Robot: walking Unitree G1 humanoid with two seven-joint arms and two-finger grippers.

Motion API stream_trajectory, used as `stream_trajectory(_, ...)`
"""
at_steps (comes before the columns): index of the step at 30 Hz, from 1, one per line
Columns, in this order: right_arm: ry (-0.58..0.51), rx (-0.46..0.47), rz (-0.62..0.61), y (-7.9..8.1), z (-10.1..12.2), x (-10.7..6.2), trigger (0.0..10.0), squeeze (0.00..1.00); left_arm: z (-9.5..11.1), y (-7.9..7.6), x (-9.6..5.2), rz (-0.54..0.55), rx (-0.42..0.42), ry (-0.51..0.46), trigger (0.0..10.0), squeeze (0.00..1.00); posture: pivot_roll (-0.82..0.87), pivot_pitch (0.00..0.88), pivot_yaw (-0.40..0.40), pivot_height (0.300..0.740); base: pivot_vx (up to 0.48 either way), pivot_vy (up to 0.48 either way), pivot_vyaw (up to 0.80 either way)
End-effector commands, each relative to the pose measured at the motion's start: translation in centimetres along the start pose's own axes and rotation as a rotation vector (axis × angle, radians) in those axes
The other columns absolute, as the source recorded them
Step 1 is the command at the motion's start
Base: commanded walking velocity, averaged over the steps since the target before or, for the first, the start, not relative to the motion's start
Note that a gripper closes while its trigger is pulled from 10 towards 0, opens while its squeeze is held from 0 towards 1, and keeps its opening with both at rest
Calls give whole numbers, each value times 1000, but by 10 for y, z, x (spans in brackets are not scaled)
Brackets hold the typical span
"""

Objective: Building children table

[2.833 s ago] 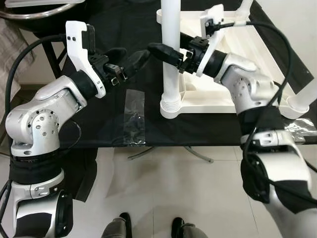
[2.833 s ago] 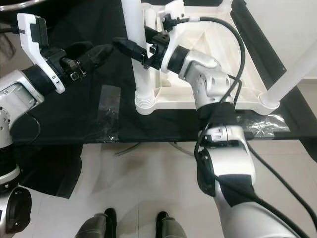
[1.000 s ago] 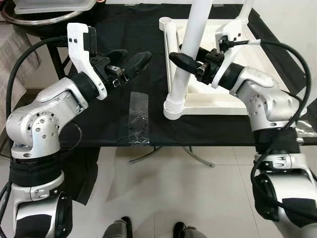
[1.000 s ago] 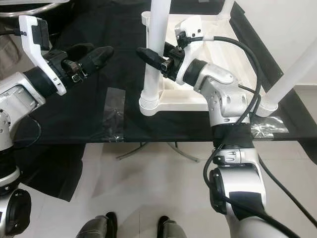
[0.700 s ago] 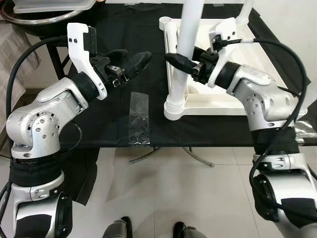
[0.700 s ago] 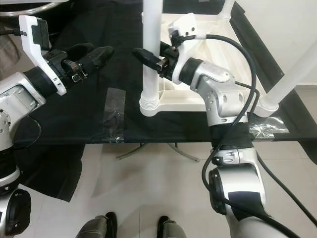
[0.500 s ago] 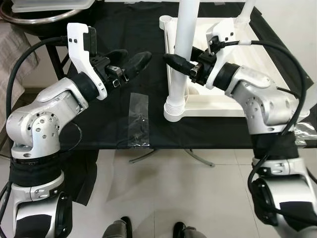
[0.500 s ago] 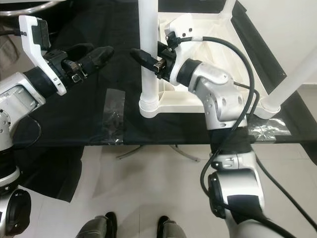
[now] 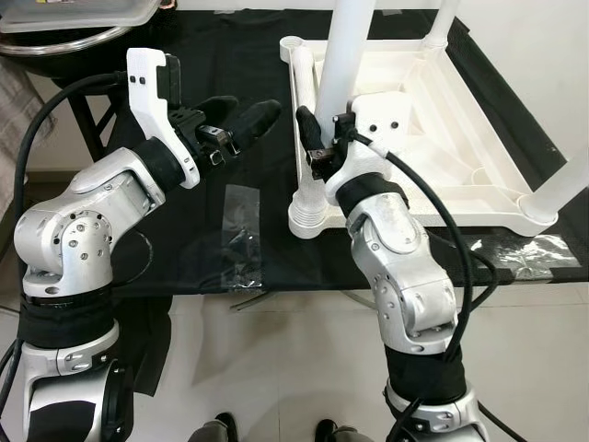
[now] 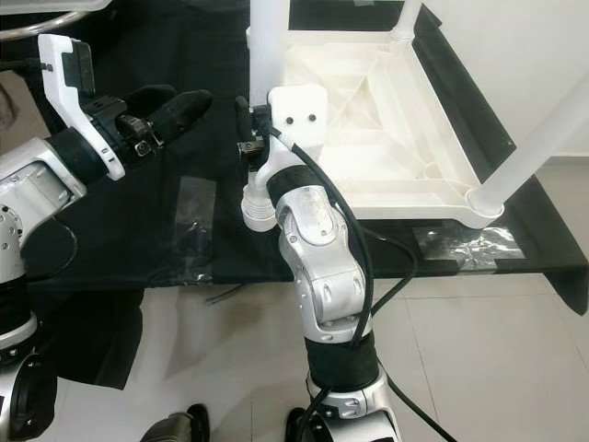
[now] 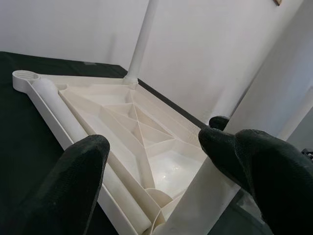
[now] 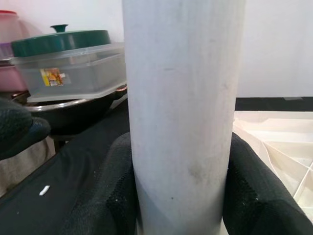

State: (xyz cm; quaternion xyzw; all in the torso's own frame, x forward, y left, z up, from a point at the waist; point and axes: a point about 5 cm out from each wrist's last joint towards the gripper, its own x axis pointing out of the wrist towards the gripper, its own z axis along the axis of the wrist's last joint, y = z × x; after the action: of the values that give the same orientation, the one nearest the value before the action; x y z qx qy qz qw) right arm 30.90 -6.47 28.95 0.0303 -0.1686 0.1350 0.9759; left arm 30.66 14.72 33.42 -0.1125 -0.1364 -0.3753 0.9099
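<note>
Pretty even indoor light overall, bright and soft, nothing harsh; head views are sharp with no motion blur; the white table top [image 9: 433,120] runs close to blown out, so its ribs look washed; the black cloth [image 9: 212,110] swallows detail and goes almost flat; some glare off the clear tape [image 10: 456,241] at the near right edge; faint soft shadows on the floor tiles [image 9: 276,368] below; right wrist view has the leg [image 12: 183,112] sharp, background containers a bit soft; left wrist fingers [image 11: 254,161] look slightly blurry up close.
</note>
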Motion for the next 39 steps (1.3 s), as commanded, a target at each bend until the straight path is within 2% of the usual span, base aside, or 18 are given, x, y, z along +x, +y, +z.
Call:
stream_trajectory(1,361,32,-78,-12,-68,-11,0,0,5,0,-2,-9,18,-10,10000,0,121,270,-28,740,0,0,0)
stream_trajectory(6,338,22,-122,-11,-62,-16,0,0,3,-1,-1,-12,15,-10,10000,0,114,267,-22,740,0,0,0)
stream_trajectory(10,329,17,-105,-10,-59,-14,0,0,3,-1,0,-15,14,-11,10000,0,112,267,-20,740,0,0,0)
stream_trajectory(13,316,-3,55,5,-56,-8,0,0,2,-1,1,-18,13,-13,10000,0,107,266,-22,740,0,0,0)
stream_trajectory(17,303,-15,126,9,-53,-6,0,0,2,-1,0,-15,12,-14,10000,0,107,267,-25,740,0,0,0)
stream_trajectory(21,302,-29,177,11,-52,-5,0,0,2,0,-2,-11,12,-16,10000,0,105,267,-28,740,0,0,0)
stream_trajectory(30,306,-28,177,7,-52,-6,0,0,2,-1,-1,-12,14,-20,10000,0,102,262,-29,740,0,0,0)
stream_trajectory(32,305,-24,186,8,-52,-7,8431,0,4,1,-1,-12,20,-25,10000,0,100,259,-29,740,0,0,0)
stream_trajectory(33,305,-22,191,8,-52,-8,9725,0,6,2,-2,-11,25,-29,10000,0,100,259,-29,740,0,0,0)
stream_trajectory(36,305,-21,194,8,-52,-8,9725,0,7,2,-2,-11,28,-31,10000,0,100,259,-29,740,0,0,0)
stream_trajectory(39,300,-14,202,9,-52,-8,10000,0,19,4,-6,-32,62,-52,10000,0,99,252,-31,740,0,0,0)
